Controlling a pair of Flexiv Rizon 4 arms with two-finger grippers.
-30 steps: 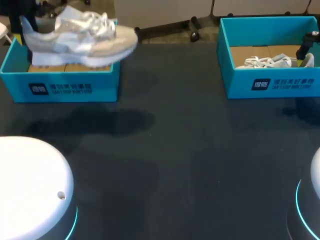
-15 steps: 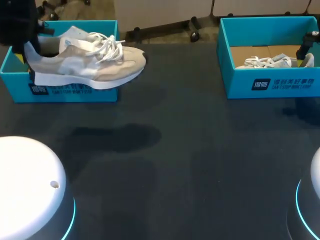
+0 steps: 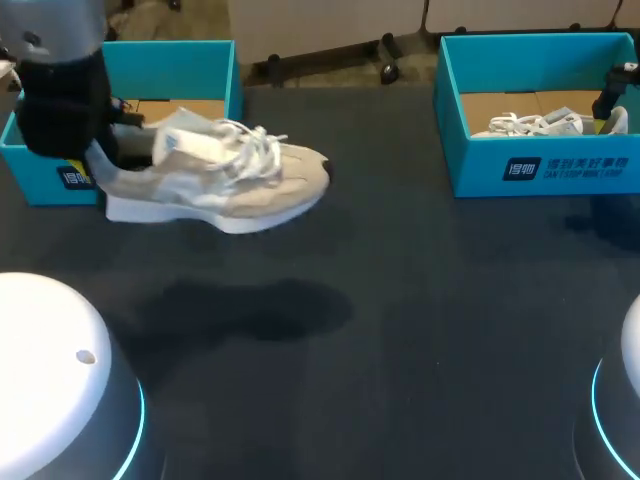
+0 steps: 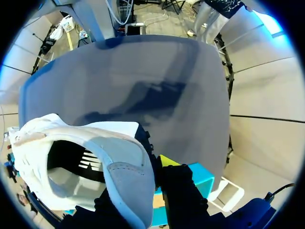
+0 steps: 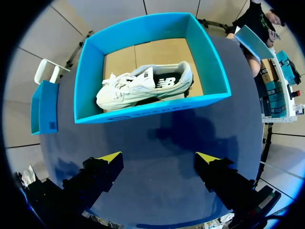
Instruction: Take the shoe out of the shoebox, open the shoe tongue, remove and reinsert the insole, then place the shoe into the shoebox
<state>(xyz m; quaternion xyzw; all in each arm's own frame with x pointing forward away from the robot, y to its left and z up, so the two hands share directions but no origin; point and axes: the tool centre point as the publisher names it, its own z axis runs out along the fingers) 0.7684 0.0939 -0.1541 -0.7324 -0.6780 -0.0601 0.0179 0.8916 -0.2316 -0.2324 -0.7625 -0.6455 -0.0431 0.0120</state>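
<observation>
In the head view my left arm [image 3: 60, 100] holds the shoe [image 3: 215, 175] by its heel in the air, above the table [image 3: 400, 300], just near of the left shoebox [image 3: 180, 50]. The right shoebox [image 3: 540, 170] at far right contains a second shoe [image 3: 535, 124].

In the left wrist view my left gripper [image 4: 150, 168] is clamped on the heel wall.

In the right wrist view my right gripper [image 5: 158, 157] hangs with jaws wide apart, near of the right shoebox.

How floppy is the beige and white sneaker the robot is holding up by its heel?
Probably fairly stiff: the beige and white sneaker, gripped only at the heel by the left gripper, sticks out level above the table without sagging. It likely feels light, since one pinch carries it. The loose white laces look floppy and may dangle or snag.
</observation>
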